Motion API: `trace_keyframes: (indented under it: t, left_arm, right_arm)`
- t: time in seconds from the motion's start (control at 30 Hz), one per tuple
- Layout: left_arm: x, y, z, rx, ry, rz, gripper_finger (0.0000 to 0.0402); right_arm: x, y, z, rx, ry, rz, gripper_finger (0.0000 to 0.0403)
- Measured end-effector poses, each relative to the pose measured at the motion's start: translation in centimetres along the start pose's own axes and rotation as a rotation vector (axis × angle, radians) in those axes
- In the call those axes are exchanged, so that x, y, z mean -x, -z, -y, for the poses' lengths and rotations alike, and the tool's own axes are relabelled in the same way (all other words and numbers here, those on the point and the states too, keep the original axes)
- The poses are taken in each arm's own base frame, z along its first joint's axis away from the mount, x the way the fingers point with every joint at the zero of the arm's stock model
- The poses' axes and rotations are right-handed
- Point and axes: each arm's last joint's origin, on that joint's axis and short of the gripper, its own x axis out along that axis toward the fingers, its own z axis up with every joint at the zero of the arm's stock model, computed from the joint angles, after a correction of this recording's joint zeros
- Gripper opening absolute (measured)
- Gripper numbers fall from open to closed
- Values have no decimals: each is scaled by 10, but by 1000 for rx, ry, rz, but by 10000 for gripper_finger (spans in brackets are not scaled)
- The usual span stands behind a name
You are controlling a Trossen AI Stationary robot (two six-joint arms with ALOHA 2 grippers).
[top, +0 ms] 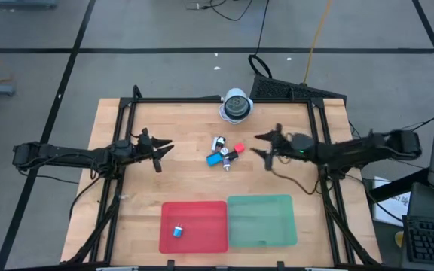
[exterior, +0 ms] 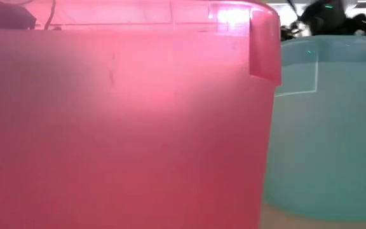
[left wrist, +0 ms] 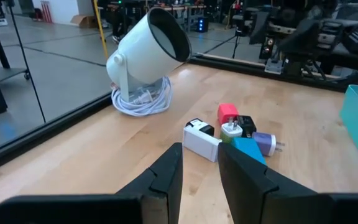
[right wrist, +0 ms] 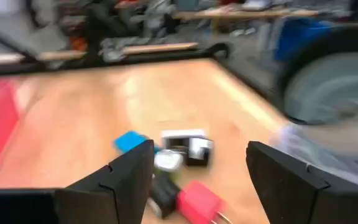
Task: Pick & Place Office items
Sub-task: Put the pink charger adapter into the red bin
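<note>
- The left gripper [top: 164, 147] is hovering over the left part of the light wooden table [top: 126, 218], fingers mostly closed with nothing between them, pointing at the pile. To me it's just waiting there.
- One small blue office piece [top: 178, 231] is already sitting in the flat red rectangular plastic tray [top: 194, 226] at the table's front edge, so I'd guess the sorting is underway and that tray is a drop-off spot.
- The rest of the small office items [top: 225, 153] are huddling in a tight cluster at the middle of the table: a white block [left wrist: 202, 140], a red one [left wrist: 227, 113], a teal one [left wrist: 248, 150] and a black one [left wrist: 247, 126], touching each other. Being jammed together, singling one out looks fiddly.
- The round white-and-grey domed lamp-like object [top: 236, 105] is sitting at the back edge on its coiled cord, apart from the pile.
- The flat green plastic tray [top: 261, 220] is sitting just beside the red one; I can't see anything in it.
- The right gripper [top: 259, 144] is hanging near the pile on its right side, fingers wide apart and empty.
</note>
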Motion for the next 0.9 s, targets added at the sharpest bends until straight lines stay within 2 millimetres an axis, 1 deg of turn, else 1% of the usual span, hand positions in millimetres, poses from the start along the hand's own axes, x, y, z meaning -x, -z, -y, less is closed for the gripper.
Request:
trace_keyframes:
  t: [0.07,0.2,0.3,0.4,0.5,0.67,0.83,0.9]
  left_arm:
    - [0,0,0,0,0,-1,102]
    - [0,0,0,-1,0,-3,102]
    - [0,1,0,-3,-1,-13,102]
    - [0,3,0,-6,-2,-26,102]
    - [0,3,0,-4,-3,-28,102]
    - [0,3,0,-5,-2,-28,102]
    - [0,3,0,-8,-2,-28,102]
    - [0,3,0,-7,-2,-28,102]
  right_arm:
    - [-18,-8,-4,53,-45,-73,245]
    - [-50,-14,-7,205,-83,-311,243]
    - [-71,-21,-1,280,-78,-431,244]
    - [-87,-15,10,323,-67,-540,244]
    - [-96,-10,22,330,-81,-583,242]
    - [-106,11,36,232,-148,-636,240]
    - [-113,30,35,276,-180,-693,240]
    - [-115,34,33,281,-186,-705,240]
